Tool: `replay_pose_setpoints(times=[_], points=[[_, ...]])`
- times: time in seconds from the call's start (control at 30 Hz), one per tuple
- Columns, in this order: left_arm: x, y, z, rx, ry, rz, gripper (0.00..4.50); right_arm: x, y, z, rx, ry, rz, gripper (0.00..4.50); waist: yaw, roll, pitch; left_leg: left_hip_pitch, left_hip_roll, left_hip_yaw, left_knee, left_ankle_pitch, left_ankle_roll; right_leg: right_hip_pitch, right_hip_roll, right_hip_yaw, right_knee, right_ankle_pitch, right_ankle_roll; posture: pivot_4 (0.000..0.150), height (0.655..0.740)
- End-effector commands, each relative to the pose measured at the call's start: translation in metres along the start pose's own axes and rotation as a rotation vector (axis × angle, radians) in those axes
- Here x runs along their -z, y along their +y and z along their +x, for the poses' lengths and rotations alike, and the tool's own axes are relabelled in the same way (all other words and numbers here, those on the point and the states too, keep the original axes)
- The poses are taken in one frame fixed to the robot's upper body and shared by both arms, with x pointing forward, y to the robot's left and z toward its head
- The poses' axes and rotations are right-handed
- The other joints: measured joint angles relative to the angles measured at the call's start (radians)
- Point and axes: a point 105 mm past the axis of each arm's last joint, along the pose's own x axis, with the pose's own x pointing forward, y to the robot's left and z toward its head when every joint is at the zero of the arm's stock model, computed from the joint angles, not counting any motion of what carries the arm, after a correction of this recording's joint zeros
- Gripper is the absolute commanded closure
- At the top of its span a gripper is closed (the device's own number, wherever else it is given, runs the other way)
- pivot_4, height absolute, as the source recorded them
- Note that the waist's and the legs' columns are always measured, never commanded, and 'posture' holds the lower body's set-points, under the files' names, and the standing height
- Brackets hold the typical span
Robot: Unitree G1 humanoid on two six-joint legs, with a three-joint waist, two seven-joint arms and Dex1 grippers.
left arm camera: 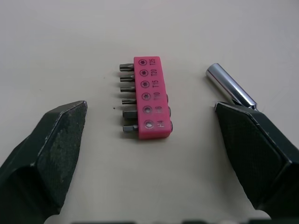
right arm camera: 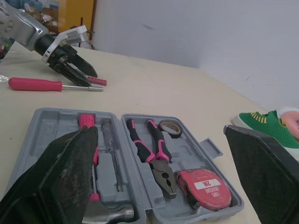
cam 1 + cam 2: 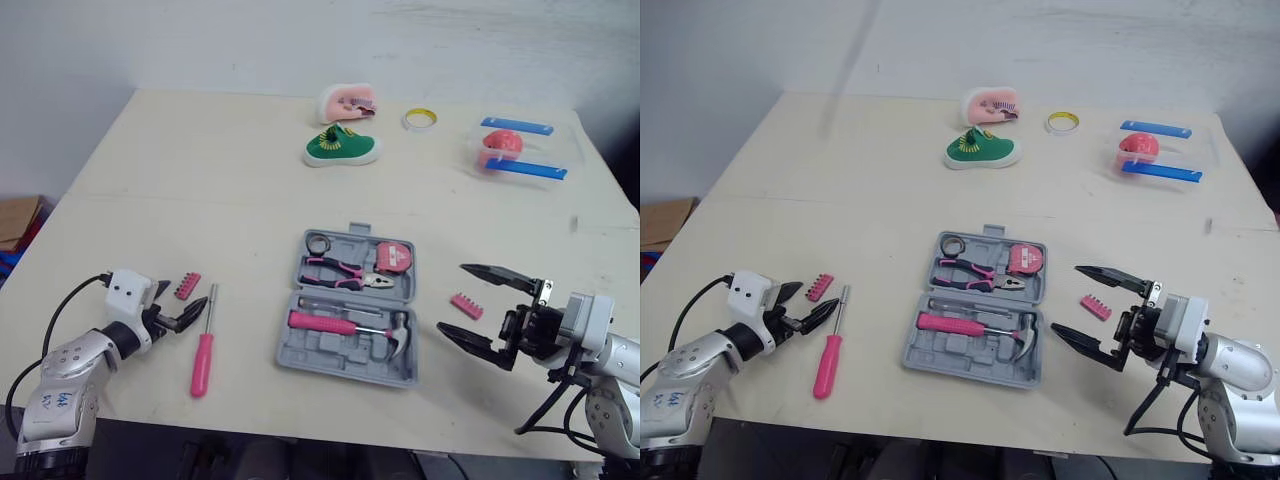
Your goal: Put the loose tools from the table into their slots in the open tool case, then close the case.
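Grey tool case (image 3: pixel 347 310) open | left hand (image 1: pixel 150 112) released, flanking pink bit holder (image 1: pixel 147 98) left of case | right hand (image 3: pixel 452 296) released, seemingly hovering right of case

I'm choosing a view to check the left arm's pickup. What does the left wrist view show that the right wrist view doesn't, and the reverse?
The left wrist view adds the size marks printed on the pink bit holder, which lies untouched between the fingers of the open left gripper. The right wrist view adds the open tool case holding a hammer, pliers and a tape measure, plus a green shoe. Both show the bit holder, the screwdriver and the left gripper.
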Motion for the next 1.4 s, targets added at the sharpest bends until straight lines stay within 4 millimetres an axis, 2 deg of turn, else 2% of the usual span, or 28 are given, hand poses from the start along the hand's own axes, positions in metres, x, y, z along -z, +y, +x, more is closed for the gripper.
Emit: replay_pose_setpoints(times=[0.03, 0.17, 0.27, 0.43, 0.5, 0.7, 0.77, 0.83, 0.87, 0.93, 1.0, 1.07, 1.13, 1.27, 1.4], points=[[0.016, 0.005, -0.003, -0.006, 0.058, -0.001, 0.06, -0.007, 0.0, 0.0, 0.008, -0.018, -0.029, 0.0, 0.0, 0.0, 0.0, 0.0, 0.0, 0.0, 0.0, 0.0, 0.0, 0.0, 0.0, 0.0, 0.0, 0.0, 0.0, 0.15, 0.74], [0.026, 0.006, -0.001, 0.011, 0.082, 0.003, 0.06, -0.005, 0.0, -0.001, 0.011, -0.011, -0.031, 0.0, 0.0, 0.002, -0.001, 0.0, 0.0, 0.0, 0.0, 0.0, 0.0, 0.0, 0.0, 0.0, 0.0, 0.0, 0.0, 0.15, 0.74], [0.035, 0.003, 0.002, 0.034, 0.099, 0.005, 0.82, -0.002, 0.0, -0.003, 0.01, -0.008, -0.029, 0.0, 0.0, 0.004, -0.003, 0.001, 0.0, 0.0, 0.0, 0.0, 0.0, 0.001, 0.0, 0.0, 0.0, 0.0, 0.0, 0.15, 0.74], [0.049, 0.001, 0.005, 0.028, 0.126, -0.063, 3.01, 0.002, 0.0, -0.007, 0.006, -0.002, -0.031, 0.0, -0.001, 0.009, -0.006, 0.002, 0.0, 0.0, 0.0, 0.0, 0.0, 0.001, 0.0, 0.0, 0.001, 0.0, 0.0, 0.15, 0.74], [0.052, 0.002, 0.004, 0.012, 0.133, -0.067, 3.75, 0.003, 0.0, -0.009, 0.007, 0.001, -0.032, 0.0, -0.002, 0.01, -0.006, 0.003, 0.0, 0.001, 0.0, 0.0, 0.0, 0.001, 0.0, 0.001, 0.002, 0.0, 0.0, 0.15, 0.74], [0.052, 0.008, -0.001, -0.017, 0.119, -0.074, 3.79, 0.004, -0.001, -0.014, 0.012, 0.009, -0.037, 0.0, -0.003, 0.011, -0.007, 0.003, 0.0, 0.001, 0.0, 0.0, -0.001, 0.001, 0.0, 0.001, 0.004, 0.0, 0.0, 0.15, 0.74], [0.038, 0.015, -0.002, -0.045, 0.037, -0.062, 3.79, 0.005, -0.001, -0.016, 0.012, 0.015, -0.039, 0.0, -0.004, 0.011, -0.007, 0.004, 0.0, 0.001, 0.0, 0.0, -0.001, 0.001, 0.0, 0.001, 0.004, 0.0, 0.0, 0.15, 0.74], [0.004, 0.016, -0.004, -0.026, -0.151, -0.011, 3.79, 0.005, -0.001, -0.018, 0.014, 0.02, -0.042, 0.0, -0.006, 0.01, -0.006, 0.003, 0.0, 0.001, 0.0, 0.001, -0.001, 0.001, 0.0, 0.001, 0.004, 0.0, 0.0, 0.15, 0.74], [-0.02, 0.015, -0.007, 0.017, -0.246, 0.035, 3.79, 0.004, -0.002, -0.018, 0.017, 0.022, -0.046, 0.0, -0.005, 0.007, -0.004, 0.003, 0.0, 0.001, 0.0, 0.001, -0.001, 0.0, 0.0, 0.001, 0.004, 0.0, 0.0, 0.15, 0.74], [-0.057, 0.003, -0.014, 0.155, -0.355, 0.088, 3.79, 0.003, -0.002, -0.019, 0.014, 0.031, -0.053, 0.0, -0.001, 0.001, -0.001, 0.001, 0.001, 0.0, 0.0, 0.001, -0.002, -0.001, 0.001, 0.0, 0.004, 0.0, 0.0, 0.15, 0.74], [-0.077, -0.01, -0.017, 0.272, -0.381, 0.142, 3.79, 0.002, -0.002, -0.02, 0.007, 0.039, -0.056, 0.0, 0.005, -0.004, 0.001, -0.001, 0.001, -0.002, 0.002, 0.001, -0.002, -0.001, 0.0, -0.001, 0.004, 0.0, 0.0, 0.15, 0.74], [-0.093, -0.033, -0.02, 0.444, -0.34, 0.252, 3.79, 0.001, -0.001, -0.023, -0.009, 0.052, -0.052, 0.0, 0.013, -0.004, 0.001, -0.002, 0.0, -0.003, 0.003, 0.001, -0.002, 0.0, 0.0, -0.002, 0.001, 0.0, 0.0, 0.15, 0.74], [-0.097, -0.061, -0.024, 0.652, -0.264, 0.31, 3.79, 0.001, 0.003, -0.024, -0.047, 0.075, -0.053, 0.0, 0.016, -0.003, 0.001, -0.003, 0.0, -0.003, 0.003, 0.001, -0.001, 0.0, 0.0, -0.002, 0.0, 0.0, 0.0, 0.15, 0.74], [-0.102, -0.086, -0.027, 0.826, -0.197, 0.401, 3.79, -0.002, 0.004, -0.024, -0.059, 0.08, -0.056, 0.0, 0.014, 0.0, 0.002, -0.003, 0.0, -0.002, 0.002, 0.0, 0.001, 0.001, 0.0, -0.001, -0.001, 0.0, 0.0, 0.15, 0.74], [-0.092, -0.114, -0.023, 0.984, -0.04, 0.571, 3.79, -0.003, 0.009, -0.023, -0.061, 0.084, -0.043, 0.0, 0.009, 0.0, 0.004, -0.002, 0.0, -0.002, 0.002, 0.001, -0.001, 0.0, 0.002, -0.001, 0.001, 0.0, 0.0, 0.15, 0.74]])
